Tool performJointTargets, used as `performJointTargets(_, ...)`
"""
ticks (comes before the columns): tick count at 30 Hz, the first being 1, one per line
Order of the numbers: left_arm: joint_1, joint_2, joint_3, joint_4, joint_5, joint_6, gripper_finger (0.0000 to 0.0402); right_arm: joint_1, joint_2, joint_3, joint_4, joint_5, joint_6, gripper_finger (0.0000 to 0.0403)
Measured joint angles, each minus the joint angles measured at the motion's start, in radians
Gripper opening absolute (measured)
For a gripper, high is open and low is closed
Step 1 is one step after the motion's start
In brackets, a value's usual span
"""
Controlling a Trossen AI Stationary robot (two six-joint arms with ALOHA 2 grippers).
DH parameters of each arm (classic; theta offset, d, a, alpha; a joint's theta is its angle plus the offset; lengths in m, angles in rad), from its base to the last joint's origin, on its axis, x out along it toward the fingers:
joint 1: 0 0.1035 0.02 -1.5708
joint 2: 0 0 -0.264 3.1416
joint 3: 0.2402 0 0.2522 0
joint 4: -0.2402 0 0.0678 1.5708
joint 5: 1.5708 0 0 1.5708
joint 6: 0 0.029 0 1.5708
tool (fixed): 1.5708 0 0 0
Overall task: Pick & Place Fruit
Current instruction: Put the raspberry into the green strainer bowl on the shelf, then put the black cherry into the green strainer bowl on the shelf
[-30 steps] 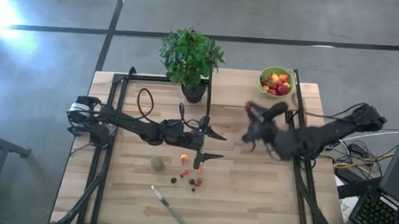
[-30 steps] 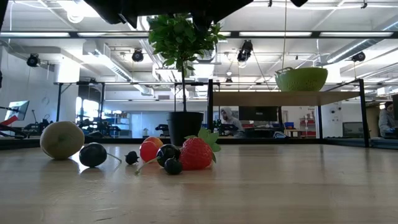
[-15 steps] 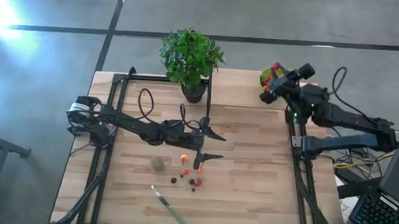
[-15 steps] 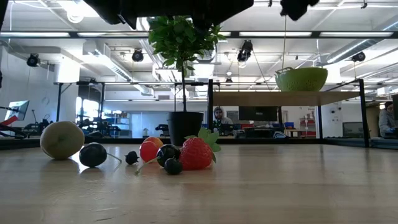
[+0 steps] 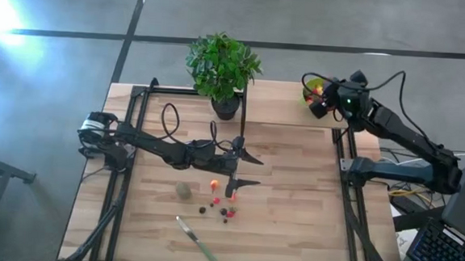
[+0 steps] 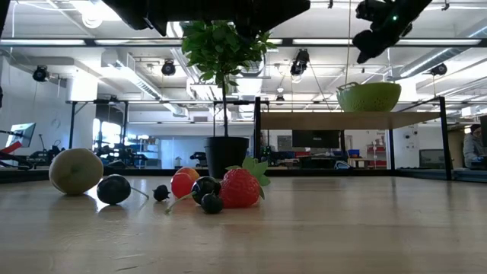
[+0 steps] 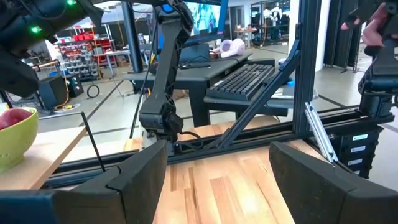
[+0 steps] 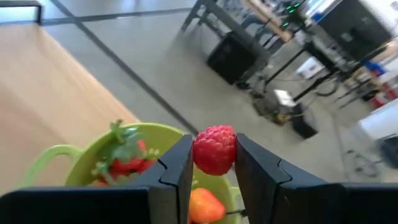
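Observation:
My right gripper hangs over the lime-green bowl at the table's far right corner, shut on a red raspberry. The bowl holds strawberries and an orange fruit. More fruit lies mid-table: a dull-green ball, an orange berry, dark berries and a strawberry, all resting on the wood. My left gripper hovers open above the table's middle, just beyond that fruit, with nothing between its fingers. My right gripper pinches the raspberry by its two sides between the free ends of its two fingers. The fingers come from the table's right, slanting a little down. The berry is lifted clear, above the bowl's inside.
A potted plant stands at the far middle of the table. A green-handled knife lies near the front edge. Black frame rails run along both sides. In the low view the bowl shows far behind the fruit.
My right gripper has swung from the table's middle toward the far right corner, rolling as it went. It now hangs over the bowl. The fruit on the table and my left gripper have kept still.

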Motion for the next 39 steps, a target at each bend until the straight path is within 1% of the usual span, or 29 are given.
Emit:
performJointTargets(4, 0.000, 0.000, 0.000, 0.000, 0.000, 0.000, 0.0288, -0.022, 0.001, 0.000, -0.019, -0.060, 0.047, 0.0095)
performJointTargets(13, 0.000, 0.000, 0.000, 0.002, 0.000, 0.000, 0.0288, -0.071, 0.002, 0.000, -0.123, -0.069, 0.116, 0.0095)
performJointTargets(17, 0.000, 0.000, 0.000, 0.004, 0.000, 0.000, 0.0288, -0.087, 0.002, 0.000, -0.134, -0.093, 0.144, 0.0099)
performJointTargets(21, 0.000, 0.000, 0.000, 0.004, 0.000, 0.000, 0.0288, -0.093, 0.003, 0.000, -0.133, -0.093, 0.147, 0.0119)
performJointTargets(31, 0.000, 0.000, -0.001, 0.002, 0.000, 0.000, 0.0288, -0.093, 0.004, 0.000, -0.131, -0.093, 0.147, 0.0194)
performJointTargets(37, 0.000, 0.000, -0.001, 0.000, 0.000, 0.000, 0.0288, -0.088, -0.005, 0.000, -0.103, -0.093, 0.154, 0.0214)
performJointTargets(39, 0.000, 0.000, -0.001, 0.000, 0.000, 0.000, 0.0288, -0.078, -0.016, 0.000, -0.097, -0.123, 0.152, 0.0216)
